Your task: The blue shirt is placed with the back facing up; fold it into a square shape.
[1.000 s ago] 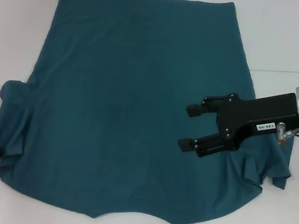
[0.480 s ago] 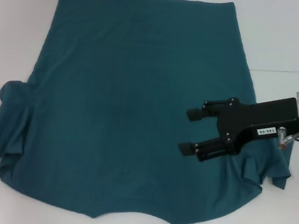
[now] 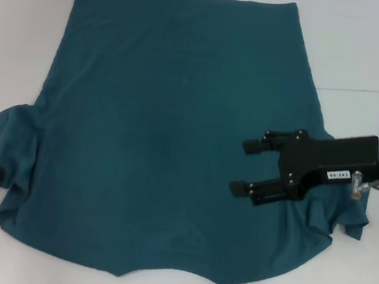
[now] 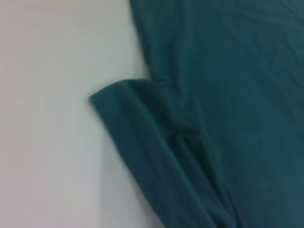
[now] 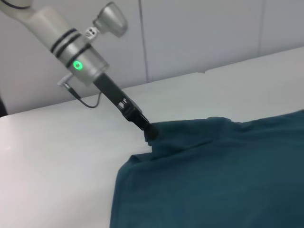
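White table fills the head view, with a thin seam line running across it on my right side. On it lies the blue shirt, spread flat with its plain back up; no lettering shows. Its straight hem is at the far edge, and the curved neck edge is at the near edge, close to my body.

My right gripper hangs over the right part of the shirt, near the right sleeve. Its two black fingers are spread apart, with bare cloth visible between them, and they hold nothing. The fingertips do not touch the cloth.

The right sleeve is rumpled, just beside the body of this gripper.

My left gripper is at the left sleeve. In the right wrist view its black tip is pressed into the raised, bunched fabric at the edge of the shirt, so it seems to be closed on the sleeve. In the head view only a small black part of it shows at the left border. The left wrist view shows the folded sleeve with a thick crease lying on the white surface.
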Robot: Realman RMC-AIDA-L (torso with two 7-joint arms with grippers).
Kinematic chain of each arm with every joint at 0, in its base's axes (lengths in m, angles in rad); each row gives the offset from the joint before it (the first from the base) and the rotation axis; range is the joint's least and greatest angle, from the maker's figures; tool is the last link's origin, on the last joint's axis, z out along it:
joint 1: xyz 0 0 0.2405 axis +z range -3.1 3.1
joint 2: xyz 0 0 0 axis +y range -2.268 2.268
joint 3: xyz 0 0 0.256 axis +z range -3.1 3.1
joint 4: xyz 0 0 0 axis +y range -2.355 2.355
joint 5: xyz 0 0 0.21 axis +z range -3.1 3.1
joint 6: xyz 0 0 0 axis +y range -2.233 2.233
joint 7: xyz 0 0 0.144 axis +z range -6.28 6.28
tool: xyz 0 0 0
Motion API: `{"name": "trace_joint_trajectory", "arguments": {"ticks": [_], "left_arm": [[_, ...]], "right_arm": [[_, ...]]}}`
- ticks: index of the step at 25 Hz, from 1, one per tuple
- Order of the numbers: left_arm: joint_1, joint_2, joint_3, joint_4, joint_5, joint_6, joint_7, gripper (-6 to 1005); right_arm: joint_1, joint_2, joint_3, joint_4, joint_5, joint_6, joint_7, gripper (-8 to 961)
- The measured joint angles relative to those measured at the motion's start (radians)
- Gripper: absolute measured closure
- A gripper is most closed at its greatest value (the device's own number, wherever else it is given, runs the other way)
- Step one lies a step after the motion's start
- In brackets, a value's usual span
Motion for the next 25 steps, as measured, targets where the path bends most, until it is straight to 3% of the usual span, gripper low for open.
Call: {"name": "trace_joint_trajectory", "arguments": {"ticks": [7, 14, 25], "left_arm": [[-0.046, 0.0, 0.008, 0.059, 0.0, 0.07, -0.019, 992], [-0.09, -0.008, 0.14, 0.096, 0.0, 0.067, -0.067, 992], [-0.151, -0.081, 0.379, 0.097, 0.04, -0.022, -0.087, 992]], "right_arm": [[-0.058, 0.001, 0.01, 0.039, 0.045, 0.038, -0.024, 30], [-0.087, 0.0, 0.043, 0.056, 0.058, 0.038, -0.04, 30], [-0.091, -0.001, 0.079, 0.093, 0.067, 0.036, -0.068, 32]]}}
